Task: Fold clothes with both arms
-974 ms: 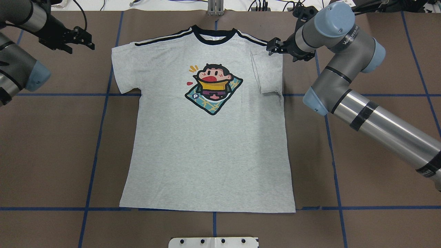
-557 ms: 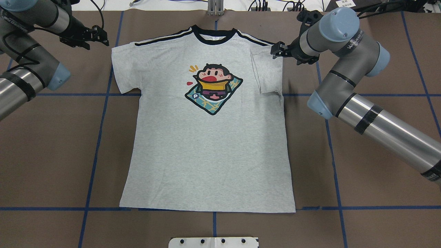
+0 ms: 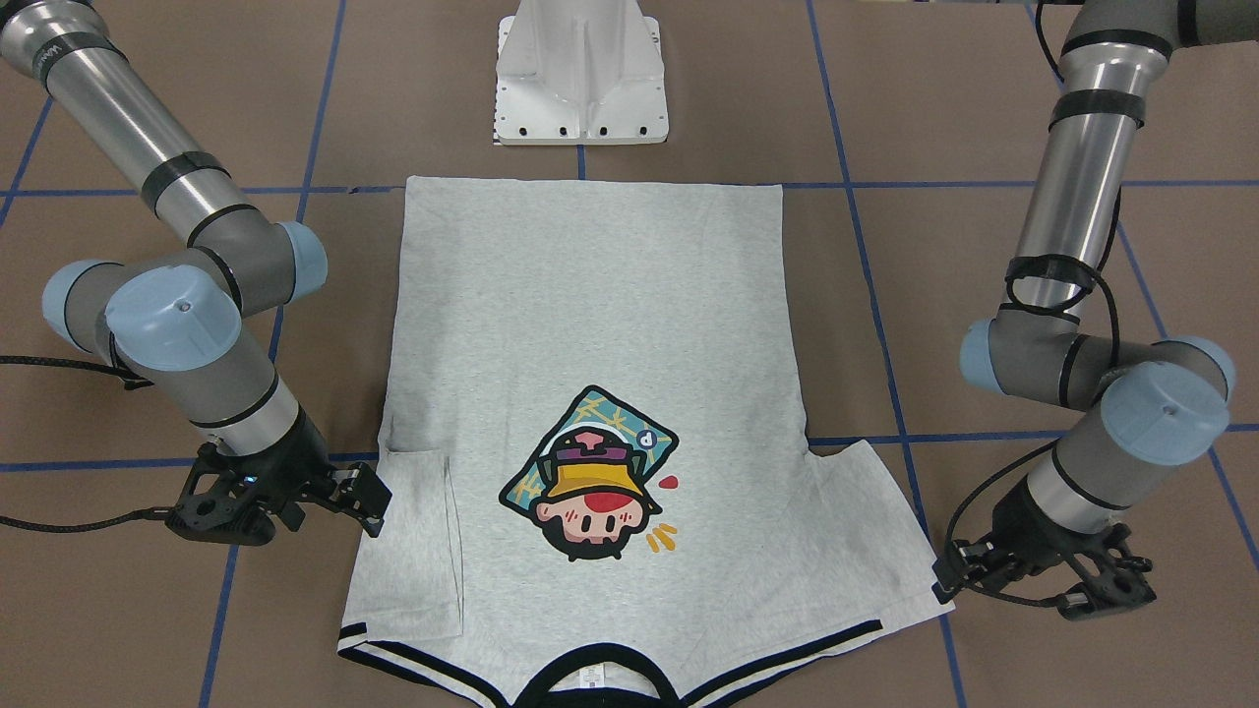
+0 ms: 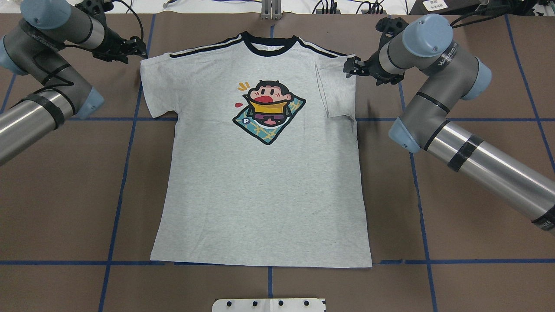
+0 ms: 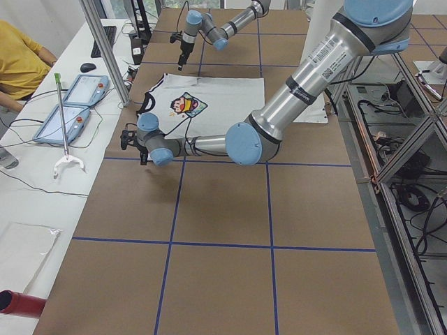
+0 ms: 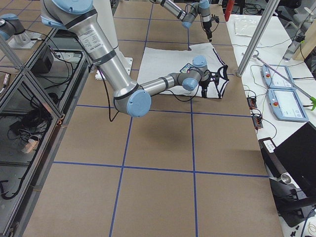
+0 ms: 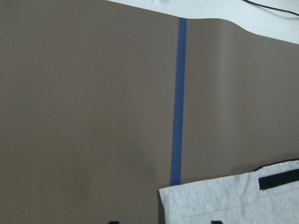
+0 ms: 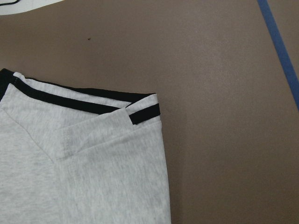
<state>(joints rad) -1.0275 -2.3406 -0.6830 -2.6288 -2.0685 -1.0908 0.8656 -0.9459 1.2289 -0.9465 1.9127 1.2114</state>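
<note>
Light heather-grey cartoon-print T-shirt flat on brown bench, right sleeve folded in. Black left gripper released, just beside shirt's left sleeve corner. Black right gripper released at shirt's right shoulder. Step, judged: left sleeve fold. Next needs pinching that corner.

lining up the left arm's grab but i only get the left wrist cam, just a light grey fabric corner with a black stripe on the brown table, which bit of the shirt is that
observer: the outer shoulder corner of the flat sleeve on the light heather-grey short-sleeved T-shirt, which lies spread out, print up.
operator: is the other sleeve flat too
observer: no, the sleeve by the right arm is folded in over the chest.
operator: where's the other gripper
observer: the right gripper sits at the shoulder edge of that folded side, mirroring the left gripper.
</note>
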